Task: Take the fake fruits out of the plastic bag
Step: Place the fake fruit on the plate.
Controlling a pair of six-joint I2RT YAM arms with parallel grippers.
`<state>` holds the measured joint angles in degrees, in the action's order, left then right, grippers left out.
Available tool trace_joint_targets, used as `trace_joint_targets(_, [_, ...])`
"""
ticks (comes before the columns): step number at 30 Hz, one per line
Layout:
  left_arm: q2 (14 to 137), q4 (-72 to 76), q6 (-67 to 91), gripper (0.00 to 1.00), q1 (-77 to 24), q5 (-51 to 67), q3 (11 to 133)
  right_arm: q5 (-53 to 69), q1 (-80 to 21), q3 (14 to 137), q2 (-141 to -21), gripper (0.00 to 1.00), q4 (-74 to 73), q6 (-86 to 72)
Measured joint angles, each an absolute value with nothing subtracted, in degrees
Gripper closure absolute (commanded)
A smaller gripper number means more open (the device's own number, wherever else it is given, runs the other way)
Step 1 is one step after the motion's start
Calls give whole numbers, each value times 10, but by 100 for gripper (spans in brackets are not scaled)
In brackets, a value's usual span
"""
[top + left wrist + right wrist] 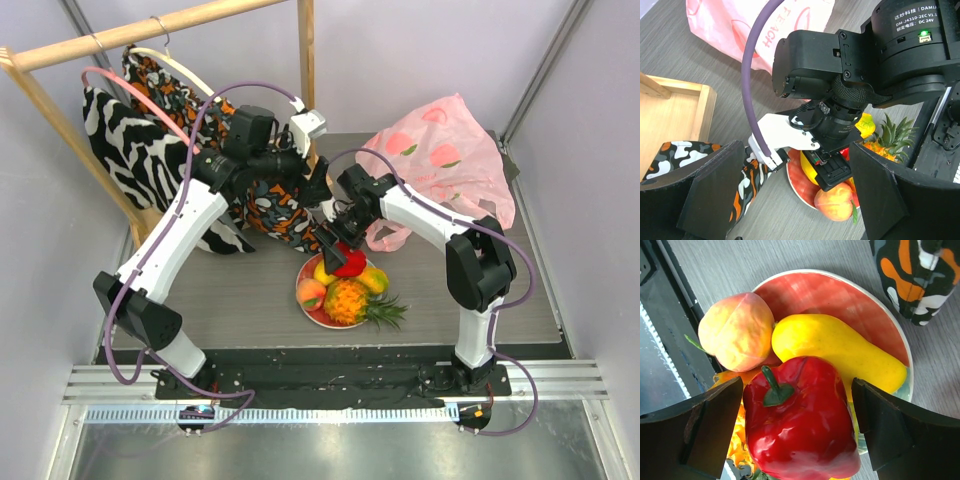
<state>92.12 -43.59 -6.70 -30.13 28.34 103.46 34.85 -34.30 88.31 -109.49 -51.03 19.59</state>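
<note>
The fake fruits lie heaped on a round red plate (318, 317): a red pepper (800, 425) on top, a yellow mango (840, 347), a peach (735, 330) and a pineapple (352, 301). My right gripper (797, 427) hangs open just over the pepper, with no clear gap on either side of it. The pink plastic bag (440, 150) sits slumped at the back right, printed with peaches; I cannot see inside it. My left gripper (797, 200) is open and empty, raised behind the right wrist, left of the bag (740, 25). In the top view the right gripper (335, 255) is over the plate's far side.
A wooden clothes rack (150, 30) with patterned garments (130, 140) fills the back left. One orange-and-black garment (275, 210) hangs close to the plate (840, 290) and both grippers. A black rail (330, 365) runs along the near edge.
</note>
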Motion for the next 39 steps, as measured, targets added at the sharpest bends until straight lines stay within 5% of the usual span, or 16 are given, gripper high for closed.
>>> trace_joint_targets(20, [929,-436,-67,10,-301,286,1035,295,-343,883,-1094,0,-515,212])
trace_joint_targets(26, [932,-436,-67,10,-301,288,1035,294,-343,883,-1094,21,-517,234])
trace_joint_targets(39, [933,-437,-67,10,-301,292,1035,287,-343,838,-1031,26,-488,316])
